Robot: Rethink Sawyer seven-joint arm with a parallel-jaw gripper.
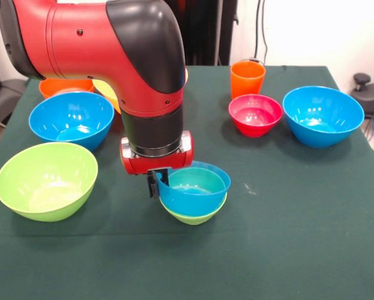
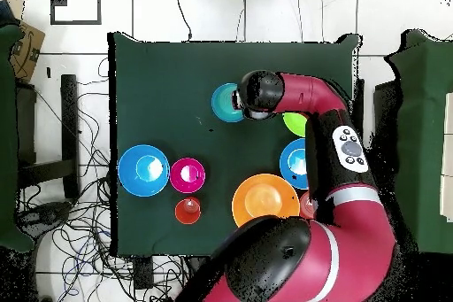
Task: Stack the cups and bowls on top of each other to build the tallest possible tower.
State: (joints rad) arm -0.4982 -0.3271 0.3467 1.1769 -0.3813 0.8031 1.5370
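Nearest the camera in the front view, a small blue bowl [image 1: 196, 187] sits nested in a small green bowl [image 1: 193, 216] on the green desk [image 1: 286, 237]. This two-bowl tower stands near the desk's front edge, about midway across.

My claw [image 1: 158, 183] hangs at the blue bowl's left rim. One dark finger [image 1: 154, 184] shows outside the rim; the other shows inside it. I cannot tell whether the claw is clenched or released. In the overhead view my wrist covers the claw, and only part of the blue bowl [image 2: 226, 102] shows beside it.

Remaining items, front view:
- Lime bowl [image 1: 46, 180]: front left, upright, apart from the tower.
- Blue bowl, left [image 1: 71, 119]: just behind the lime bowl.
- Orange bowl [image 1: 65, 85]: far left, partly hidden behind the left blue bowl and my arm [image 1: 105, 44].
- Yellow bowl [image 1: 107, 92]: only a sliver shows behind my arm.
- Red-pink bowl [image 1: 255, 114]: right of centre, upright.
- Orange cup [image 1: 247, 78]: upright, just behind the red-pink bowl.
- Blue bowl, right [image 1: 323, 115]: beside the red-pink bowl, not touching it.
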